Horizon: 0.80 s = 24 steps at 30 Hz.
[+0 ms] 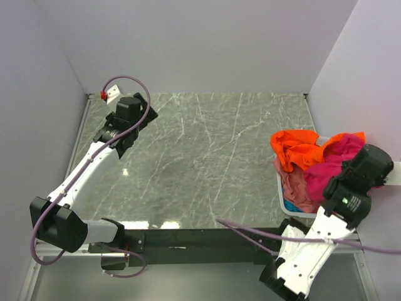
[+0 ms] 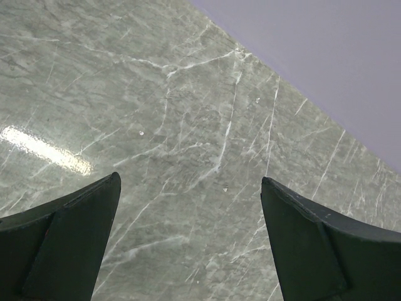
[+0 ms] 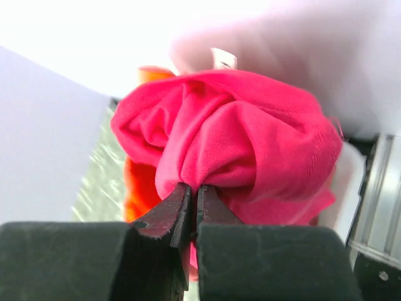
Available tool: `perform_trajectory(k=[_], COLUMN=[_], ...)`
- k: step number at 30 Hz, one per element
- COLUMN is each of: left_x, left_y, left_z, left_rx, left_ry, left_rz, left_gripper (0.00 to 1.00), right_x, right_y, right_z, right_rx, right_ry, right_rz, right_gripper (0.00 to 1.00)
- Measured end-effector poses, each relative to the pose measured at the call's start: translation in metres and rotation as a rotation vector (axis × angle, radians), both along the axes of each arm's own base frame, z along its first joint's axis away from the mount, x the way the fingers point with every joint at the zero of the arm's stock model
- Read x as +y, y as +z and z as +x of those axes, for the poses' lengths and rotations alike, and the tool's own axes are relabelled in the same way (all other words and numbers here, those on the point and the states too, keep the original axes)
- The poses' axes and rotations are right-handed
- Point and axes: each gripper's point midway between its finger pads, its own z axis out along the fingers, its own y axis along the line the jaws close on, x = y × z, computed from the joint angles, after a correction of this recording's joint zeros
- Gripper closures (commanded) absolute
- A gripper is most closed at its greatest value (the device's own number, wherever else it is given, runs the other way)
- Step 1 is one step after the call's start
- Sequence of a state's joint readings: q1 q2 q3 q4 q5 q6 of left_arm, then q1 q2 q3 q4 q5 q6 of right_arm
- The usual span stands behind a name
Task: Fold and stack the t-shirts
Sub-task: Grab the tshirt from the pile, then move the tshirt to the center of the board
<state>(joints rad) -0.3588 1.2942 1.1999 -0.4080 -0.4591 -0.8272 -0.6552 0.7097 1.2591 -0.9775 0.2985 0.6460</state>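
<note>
At the near right side of the desk, the right gripper is pinching a bunched fold of the magenta shirt, its two fingers pressing almost together on the cloth. The shirt is bulging above the fingertips in a crumpled ball. In the top view it is lying heaped on the pile in the white basket, which is sitting at the desk's right edge. Beneath it a pink shirt is filling the basket, and a sliver of a teal shirt is showing at the near corner. Just beyond, the orange shirt is draping over the basket's far rim and touching the magenta one. Well apart from the pile, toward the far left corner, the left gripper is hovering over the desk. Its fingers are spreading wide, with only the marbled surface showing between them.
</note>
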Motion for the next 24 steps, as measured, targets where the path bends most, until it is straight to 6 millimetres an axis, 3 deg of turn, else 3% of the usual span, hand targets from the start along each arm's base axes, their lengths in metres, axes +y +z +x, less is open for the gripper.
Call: perform_trajectory(k=[6, 8, 12, 15, 19, 24], left_x=[0.0, 0.0, 0.001, 0.001, 0.003, 0.007], left_y=[0.001, 0.001, 0.001, 0.002, 0.006, 0.01], left_z=[0.0, 0.0, 0.0, 0.0, -0.001, -0.004], left_rx=[-0.003, -0.003, -0.003, -0.004, -0.013, -0.015], left_ry=[-0.002, -0.002, 0.0, 0.001, 0.006, 0.018], left_rz=[0.001, 0.001, 0.001, 0.001, -0.003, -0.013], left_gripper=[0.01, 0.0, 0.0, 0.0, 0.0, 0.01], right_x=[0.011, 0.016, 0.029, 0.047, 0.086, 0.16], right_y=[0.103, 0.135, 0.184, 0.214, 0.262, 0.278], right_z=[-0.032, -0.038, -0.03, -0.009, 0.045, 0.126], right_rx=[-0.135, -0.169, -0.26, -0.331, -0.479, -0.548], right_ry=[-0.053, -0.045, 0.045, 0.201, 0.553, 1.013], right_rz=[-0.146, -0.183, -0.242, -0.262, -0.278, -0.194], right_gripper=[0.97, 1.0, 1.0, 1.0, 1.0, 1.0])
